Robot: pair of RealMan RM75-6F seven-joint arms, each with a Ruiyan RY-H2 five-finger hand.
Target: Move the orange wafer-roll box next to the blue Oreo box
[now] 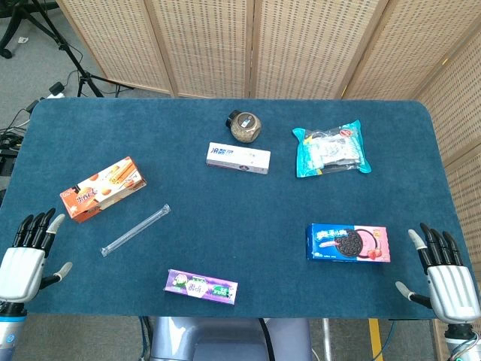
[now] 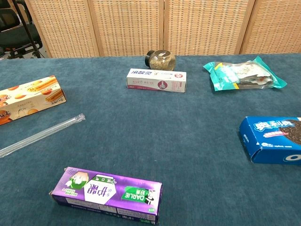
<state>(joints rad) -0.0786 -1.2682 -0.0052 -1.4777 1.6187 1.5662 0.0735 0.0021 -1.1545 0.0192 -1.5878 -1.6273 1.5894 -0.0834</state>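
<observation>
The orange wafer-roll box (image 1: 104, 189) lies flat at the table's left side, and shows at the left edge of the chest view as the orange wafer-roll box (image 2: 26, 100). The blue Oreo box (image 1: 347, 242) with a pink end lies flat at the front right; the chest view cuts off part of the Oreo box (image 2: 273, 139). My left hand (image 1: 26, 259) hovers at the front left corner, fingers spread, holding nothing. My right hand (image 1: 443, 278) hovers at the front right corner, fingers apart, also holding nothing. Neither hand shows in the chest view.
A clear plastic tube (image 1: 135, 229) lies diagonally near the wafer box. A purple toothpaste box (image 1: 201, 286) sits at the front. A white box (image 1: 238, 157), a small jar (image 1: 244, 126) and a teal snack bag (image 1: 331, 149) lie further back. Wicker screens stand behind.
</observation>
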